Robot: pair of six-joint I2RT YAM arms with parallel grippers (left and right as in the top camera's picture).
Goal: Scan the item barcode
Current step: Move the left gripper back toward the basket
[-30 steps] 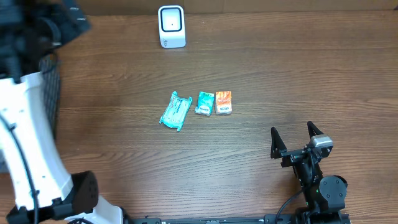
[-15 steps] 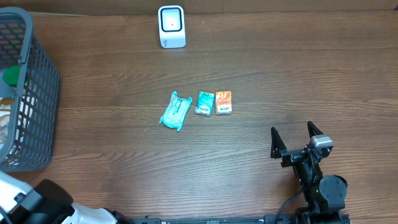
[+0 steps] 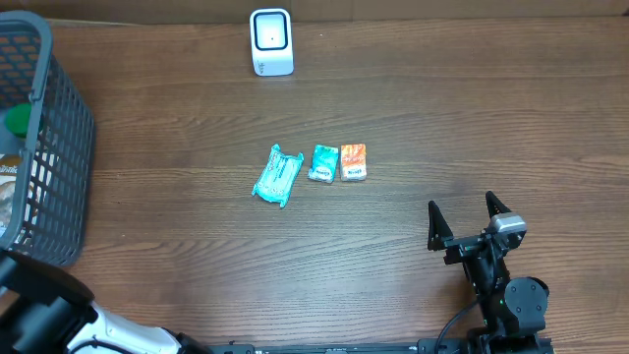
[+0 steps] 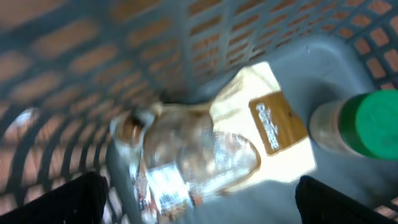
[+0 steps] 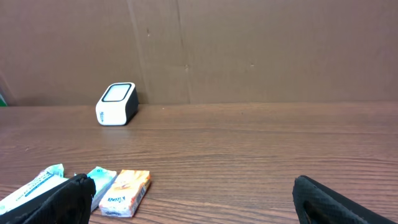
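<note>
Firstly, the dark brown wood-grain table [image 3: 472, 108] is backed at its far edge by a plain brown cardboard wall [image 5: 249, 50].

Nearest, on the right, the right gripper [image 3: 460, 205] is held well above the table with its two black fingers spread wide. It holds nothing and stands well apart from the goods.

On the left, the left gripper [image 4: 199, 190] hangs over the grey plastic mesh basket [image 3: 61, 147], fingers likewise spread wide and empty. Below it lie a cream pouch with a brown label [image 4: 267, 124] and a green-capped bottle [image 4: 367, 124]; that view is blurred.

At mid-table, three packets lie flat in a row running left to right:
- The crinkled teal plastic packet [image 3: 277, 175] is leftmost, with its long axis running near to far, the far end leaning right.
- The small teal packet [image 3: 323, 162] is just beside it, long axis near to far.
- The small orange packet [image 3: 353, 161] is rightmost, against the teal one and parallel to it.

Farthest, the white box-shaped barcode scanner [image 3: 271, 41] stands near the wall, its pale, dark-rimmed window on the upper face. It is well apart from the packets.
</note>
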